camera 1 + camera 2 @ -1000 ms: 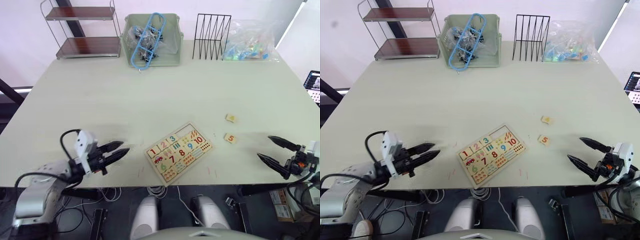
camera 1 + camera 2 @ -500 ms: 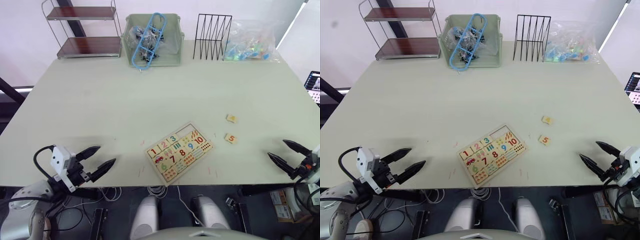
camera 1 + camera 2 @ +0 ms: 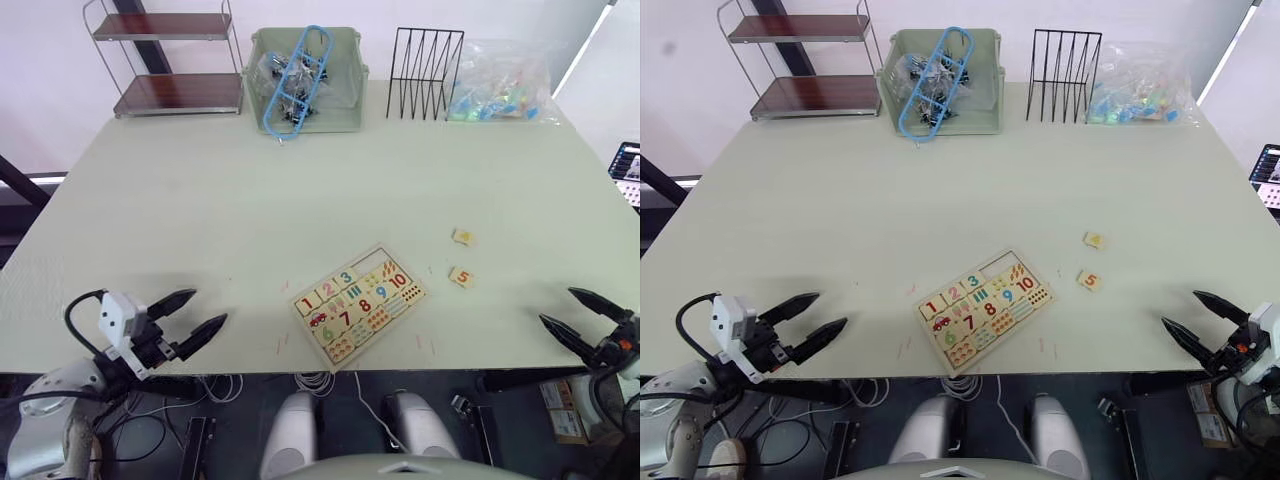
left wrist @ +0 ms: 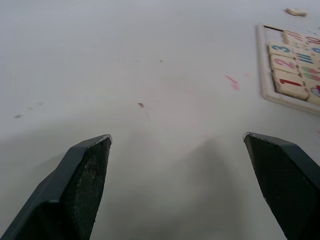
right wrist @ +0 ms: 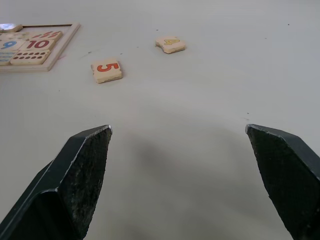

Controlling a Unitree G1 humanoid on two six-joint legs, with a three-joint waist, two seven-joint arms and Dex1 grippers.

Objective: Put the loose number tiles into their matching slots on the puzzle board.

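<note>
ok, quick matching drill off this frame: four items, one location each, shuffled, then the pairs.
Items:
1. puzzle board
2. tile with 5
3. left gripper
4. clear plastic bag

Locations:
A. far right corner of the table
B. open, at the table's near left edge
C. near middle of the table
D. loose on the table, right of the board

Pairs: 1-C, 2-D, 3-B, 4-A

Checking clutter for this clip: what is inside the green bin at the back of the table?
The green bin holds a blue plastic frame sticking up over its front rim, and a heap of dark clips. Anything beneath that heap is covered.
</note>
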